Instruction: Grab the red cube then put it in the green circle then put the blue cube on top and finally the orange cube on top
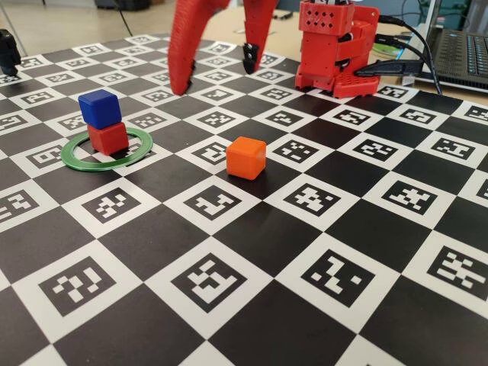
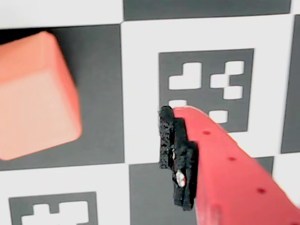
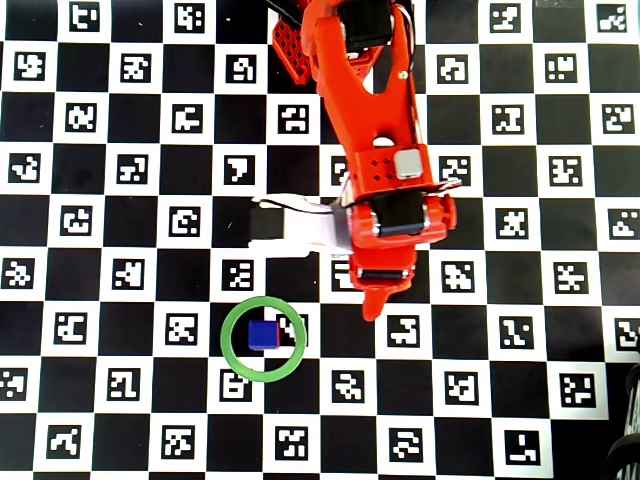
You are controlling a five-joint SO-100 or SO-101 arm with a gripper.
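The red cube sits inside the green circle, with the blue cube stacked on top of it. The overhead view shows the blue cube inside the ring; the red cube is hidden beneath it. The orange cube rests alone on the board, right of the ring. My gripper is open and empty, hanging above the board behind the orange cube. In the wrist view the orange cube lies below, left of the one padded fingertip that shows. The arm hides the orange cube from overhead.
The board is a black-and-white checker of printed markers. The arm's red base stands at the back right, with cables and a laptop behind it. A black object stands at the far left edge.
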